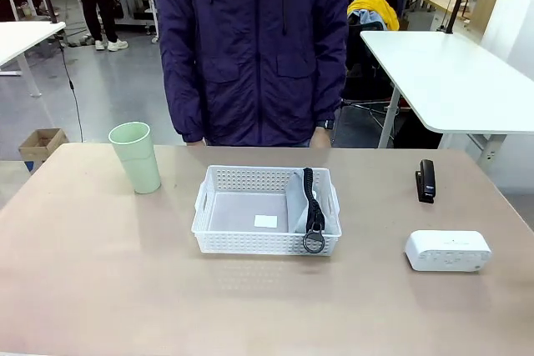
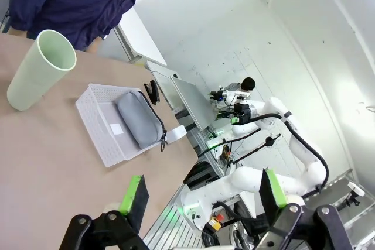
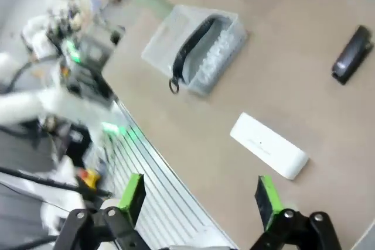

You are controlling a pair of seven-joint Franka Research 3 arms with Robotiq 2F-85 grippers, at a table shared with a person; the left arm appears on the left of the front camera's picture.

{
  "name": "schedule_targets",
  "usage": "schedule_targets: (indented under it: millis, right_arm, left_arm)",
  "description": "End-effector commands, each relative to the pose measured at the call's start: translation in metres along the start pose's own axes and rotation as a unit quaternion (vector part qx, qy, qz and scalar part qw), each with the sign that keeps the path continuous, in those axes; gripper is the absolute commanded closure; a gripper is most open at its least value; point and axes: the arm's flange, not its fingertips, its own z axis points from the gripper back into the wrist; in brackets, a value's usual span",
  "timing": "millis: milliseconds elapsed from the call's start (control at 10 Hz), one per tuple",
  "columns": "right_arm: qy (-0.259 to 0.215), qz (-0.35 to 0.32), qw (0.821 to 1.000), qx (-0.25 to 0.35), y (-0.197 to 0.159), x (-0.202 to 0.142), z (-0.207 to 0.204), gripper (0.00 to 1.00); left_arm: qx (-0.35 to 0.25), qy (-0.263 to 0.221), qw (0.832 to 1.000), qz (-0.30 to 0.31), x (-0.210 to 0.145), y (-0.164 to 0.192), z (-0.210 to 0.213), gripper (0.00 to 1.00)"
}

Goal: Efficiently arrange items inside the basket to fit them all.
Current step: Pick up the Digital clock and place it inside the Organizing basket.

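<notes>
My left gripper (image 2: pixel 204 194) and right gripper (image 3: pixel 201 194) gape apart, empty. Pouch (image 1: pixel 299 211) lies in basket's (image 1: pixel 263 244) 3 o'clock side.

Grey pouch (image 1: pixel 299 208) in basket (image 1: pixel 250 243) right end; cup (image 1: pixel 136 157) left; box (image 1: pixel 448 250), black device (image 1: pixel 426 180) right.

Basket (image 1: pixel 265 243): white plastic, perforated lattice walls, slight gloss. Pouch (image 2: pixel 139 120): grey cloth, matt. Cup (image 1: pixel 136 157): pale green plastic, smooth, matt. Box (image 1: pixel 447 251): white plastic, smooth. Tabletop (image 1: pixel 100 273): tan, smooth, matt.
</notes>
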Motion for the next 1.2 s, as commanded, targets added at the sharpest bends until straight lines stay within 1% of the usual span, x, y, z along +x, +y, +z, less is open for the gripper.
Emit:
schedule_targets:
  millis: [0,100,200,300,400,500,600,700,800,900,1000,1100]
  right_arm:
    - [0.066,0.151,0.984,-0.062,0.019,0.002,-0.045,0.0]
    - [0.111,0.195,0.971,-0.079,0.027,0.009,-0.064,0.0]
    - [0.132,0.203,0.966,-0.086,0.032,0.017,-0.079,0.0]
    - [0.126,0.144,0.974,-0.123,0.032,0.026,-0.096,0.0]
    - [0.142,0.121,0.974,-0.128,0.035,0.028,-0.113,0.0]
    - [0.14,0.093,0.972,-0.164,0.038,0.026,-0.123,0.0]
    - [0.136,0.088,0.971,-0.176,0.041,0.023,-0.129,0.0]
    - [0.137,0.086,0.967,-0.195,0.042,0.021,-0.135,0.0]
    - [0.125,0.062,0.967,-0.212,0.038,0.021,-0.138,0.0]
    - [0.094,0.035,0.969,-0.228,0.035,0.026,-0.123,0.0]
    - [0.144,0.085,0.968,-0.188,0.033,0.079,-0.111,0.0]
    - [0.144,0.085,0.968,-0.188,0.033,0.079,-0.111,0.0]
  left_arm:
    - [-0.008,-0.004,1.0,-0.012,0.001,-0.001,0.002,0.0]
    - [-0.008,-0.004,1.0,-0.012,0.001,-0.001,0.002,0.0]
    - [-0.008,-0.004,1.0,-0.012,0.001,-0.001,0.002,0.0]
    - [-0.008,-0.004,1.0,-0.012,0.001,-0.001,0.002,0.0]
    - [-0.008,-0.004,1.0,-0.012,0.001,-0.001,0.002,0.0]
    - [-0.008,-0.004,1.0,-0.012,0.001,-0.001,0.002,0.0]
    - [-0.008,-0.004,1.0,-0.012,0.001,-0.001,0.002,0.0]
    - [-0.008,-0.004,1.0,-0.012,0.001,-0.001,0.002,0.0]
    - [-0.008,-0.004,1.0,-0.012,0.001,-0.001,0.002,0.0]
    - [-0.008,-0.004,1.0,-0.012,0.001,-0.001,0.002,0.0]
    - [-0.008,-0.004,1.0,-0.012,0.001,-0.001,0.002,0.0]
    - [-0.008,-0.004,1.0,-0.012,0.001,-0.001,0.002,0.0]
